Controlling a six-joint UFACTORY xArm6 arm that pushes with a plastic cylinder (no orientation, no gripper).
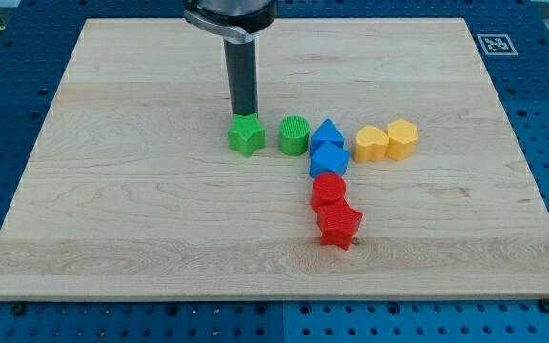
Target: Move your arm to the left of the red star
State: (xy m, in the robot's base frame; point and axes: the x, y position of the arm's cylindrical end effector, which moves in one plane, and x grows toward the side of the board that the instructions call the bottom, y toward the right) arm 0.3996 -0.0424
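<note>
The red star (339, 227) lies on the wooden board (112, 210), below the middle and a little to the view's right. A red cylinder (329, 191) touches it just above. My tip (245, 115) stands at the top edge of the green star (246, 134), well up and to the view's left of the red star. The dark rod rises from there toward the view's top.
A green cylinder (294, 135) sits right of the green star. Two blue blocks (327, 132) (329, 158) stack toward the red cylinder. A yellow heart (371, 143) and a yellow hexagon (402, 138) lie to the right. A marker tag (495, 44) is at the board's top right.
</note>
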